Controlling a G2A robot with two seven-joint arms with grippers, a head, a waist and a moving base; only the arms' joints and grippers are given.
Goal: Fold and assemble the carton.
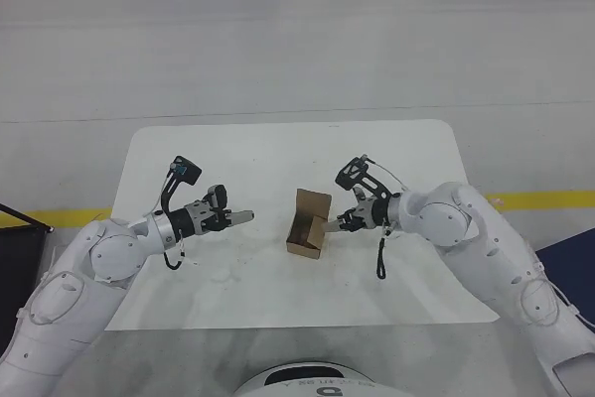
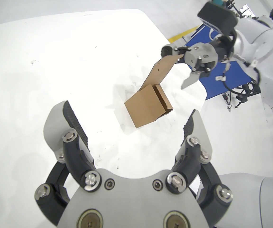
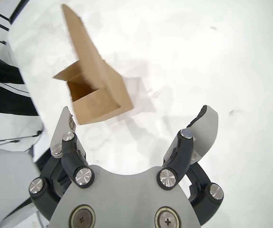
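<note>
Brown cardboard carton sits approx mid-table on the white table, btw the two claws. It's part-assembled: walls up, mouth open, one long flap standing up from one wall and leaning slightly outward.

Left claw: fingers spread wide, holding nothing. It points at the carton from the robot's left side w/ a strip of bare table between them. In its own wrist view the left claw has the carton lying past its fingertips, roughly centred in the gap, no contact.

Right claw: also spread wide, nothing clamped, just beside the carton on the robot's right. In its wrist view the right claw hangs over the table, w/ the carton off to one side of the gap rather than inside it. One finger is right by the carton's near bottom corner; touching or not, can't tell. The hollow inside shows here, and the long flap rises along one edge.

In the left wrist view the right claw has one fingertip up by the flap's top edge and the other lower, clear of the cardboard. Can't tell if the upper tip touches the flap.

Table surface has a few small dark scuffs.
</note>
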